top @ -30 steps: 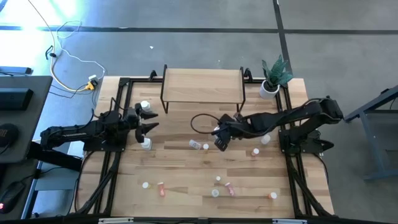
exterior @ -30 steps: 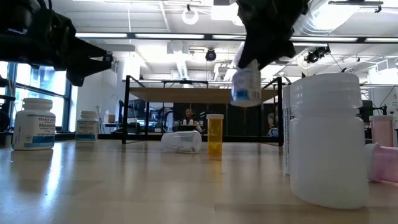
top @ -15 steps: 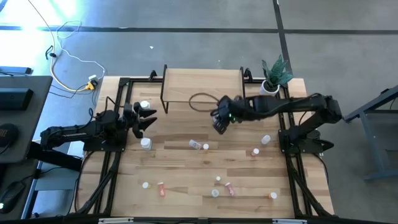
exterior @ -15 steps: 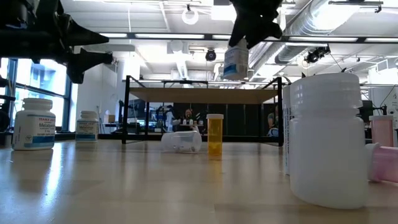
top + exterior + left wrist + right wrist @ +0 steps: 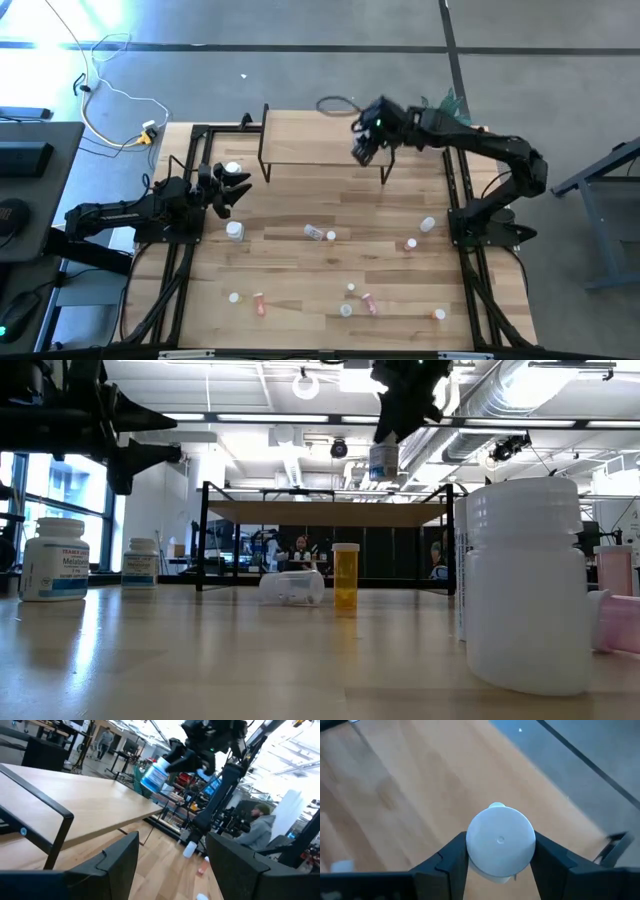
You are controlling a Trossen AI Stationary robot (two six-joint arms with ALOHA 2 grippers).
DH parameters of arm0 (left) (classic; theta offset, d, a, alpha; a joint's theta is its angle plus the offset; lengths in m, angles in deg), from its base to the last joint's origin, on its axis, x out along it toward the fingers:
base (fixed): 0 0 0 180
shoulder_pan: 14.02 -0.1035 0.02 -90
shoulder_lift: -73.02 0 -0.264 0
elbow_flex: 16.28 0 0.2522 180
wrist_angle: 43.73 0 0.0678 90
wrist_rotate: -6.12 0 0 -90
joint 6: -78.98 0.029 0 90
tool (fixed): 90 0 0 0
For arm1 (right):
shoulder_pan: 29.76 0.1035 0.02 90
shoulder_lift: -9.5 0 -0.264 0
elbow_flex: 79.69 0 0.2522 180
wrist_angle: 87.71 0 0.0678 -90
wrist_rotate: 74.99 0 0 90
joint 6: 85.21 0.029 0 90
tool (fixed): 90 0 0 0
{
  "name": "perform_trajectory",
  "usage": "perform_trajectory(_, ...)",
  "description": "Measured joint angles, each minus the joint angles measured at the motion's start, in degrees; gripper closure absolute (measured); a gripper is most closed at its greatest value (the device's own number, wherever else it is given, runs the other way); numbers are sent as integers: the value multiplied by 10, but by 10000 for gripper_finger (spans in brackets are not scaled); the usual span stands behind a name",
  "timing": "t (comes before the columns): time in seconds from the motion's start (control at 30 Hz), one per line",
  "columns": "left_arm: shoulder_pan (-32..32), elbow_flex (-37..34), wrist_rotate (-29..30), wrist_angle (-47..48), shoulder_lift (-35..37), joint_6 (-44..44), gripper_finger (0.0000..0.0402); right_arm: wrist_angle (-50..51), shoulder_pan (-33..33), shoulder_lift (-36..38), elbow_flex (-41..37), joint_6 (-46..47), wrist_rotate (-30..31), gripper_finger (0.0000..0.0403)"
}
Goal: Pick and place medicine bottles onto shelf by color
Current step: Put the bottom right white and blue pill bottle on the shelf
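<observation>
Carried up from the worktop (image 5: 300,260), a white medicine bottle (image 5: 383,461) is hanging above the shelf (image 5: 322,138), right hand (image 5: 364,148) pinching it, while left hand (image 5: 226,190) is waiting spread beside the shelf.

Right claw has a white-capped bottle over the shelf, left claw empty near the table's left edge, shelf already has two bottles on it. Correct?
Not quite: the shelf holds no bottles, as the high view shows its top bare. The rest stands: the right claw grips a white-capped bottle above the shelf's right end, and the left claw is empty, open at the table's left side.
</observation>
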Motion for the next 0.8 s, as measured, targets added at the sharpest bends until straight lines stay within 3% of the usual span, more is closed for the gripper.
perform_trajectory(0.37,0,0,6,0,0,-45,179,-14,-166,0,3,-214,-184,242)
perform_trajectory(0.6,0,0,7,0,0,-112,179,2,-225,-13,3,-281,-221,242)
perform_trajectory(0.8,0,0,31,0,0,-113,179,25,-230,-42,3,-279,-226,242)
